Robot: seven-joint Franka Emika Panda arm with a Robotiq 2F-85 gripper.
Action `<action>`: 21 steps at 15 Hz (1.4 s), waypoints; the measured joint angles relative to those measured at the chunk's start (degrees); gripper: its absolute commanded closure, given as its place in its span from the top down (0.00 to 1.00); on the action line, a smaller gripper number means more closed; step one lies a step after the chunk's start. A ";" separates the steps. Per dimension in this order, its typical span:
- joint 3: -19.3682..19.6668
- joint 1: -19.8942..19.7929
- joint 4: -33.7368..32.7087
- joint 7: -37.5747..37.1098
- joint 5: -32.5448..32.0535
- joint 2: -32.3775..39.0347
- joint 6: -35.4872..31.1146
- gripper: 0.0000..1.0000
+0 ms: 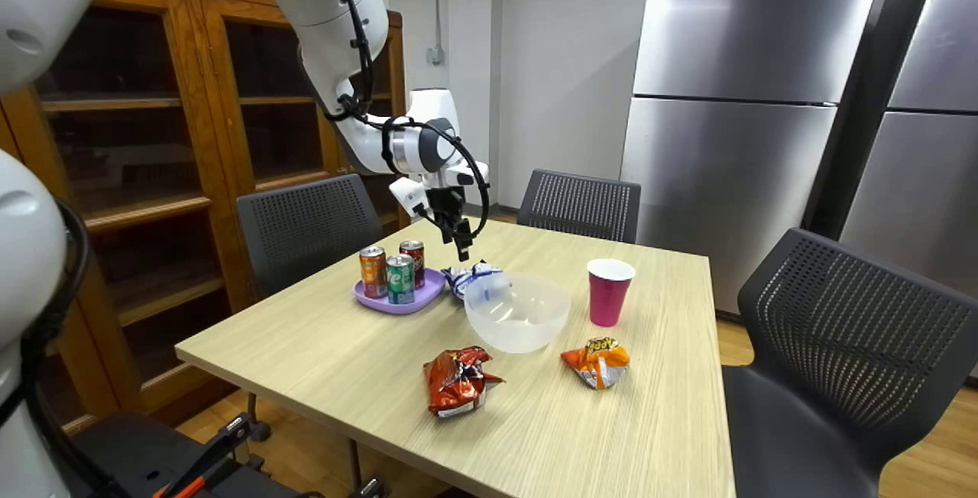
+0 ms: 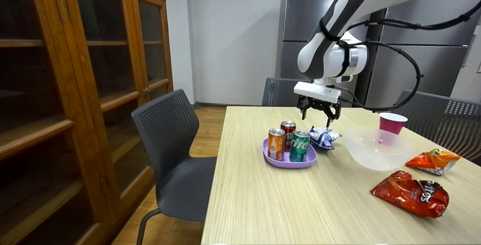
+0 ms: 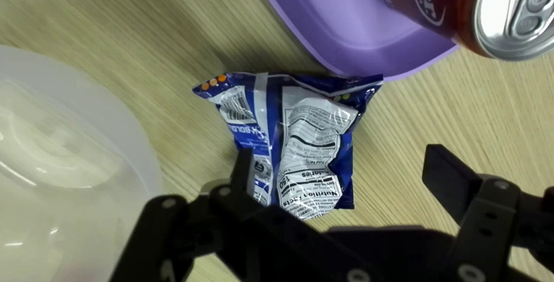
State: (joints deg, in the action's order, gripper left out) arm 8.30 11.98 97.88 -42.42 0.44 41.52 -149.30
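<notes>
Perhaps blue bag (image 3: 303, 148) touches tray (image 3: 337, 9) holding cans (image 2: 299, 146).

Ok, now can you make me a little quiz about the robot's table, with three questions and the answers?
1. How many cans stand on the purple tray?
2. True or false: the fingers are squeezing the blue bag.
3. Which of these is closest to the blue bag: (a) the pink cup, (b) the purple tray or (c) the red bag?

Key
1. Three.
2. False; the fingers stand open and hold nothing.
3. b.
</notes>
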 measured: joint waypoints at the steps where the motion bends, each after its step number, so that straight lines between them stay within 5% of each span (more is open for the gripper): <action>1: 0.12 -0.03 -0.66 -0.39 0.37 0.70 -0.13 1.00; 21: 0.56 -2.74 -8.54 -3.44 8.40 10.07 -1.36 1.00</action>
State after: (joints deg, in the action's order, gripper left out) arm 8.87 9.24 89.34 -45.86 8.83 51.59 -150.66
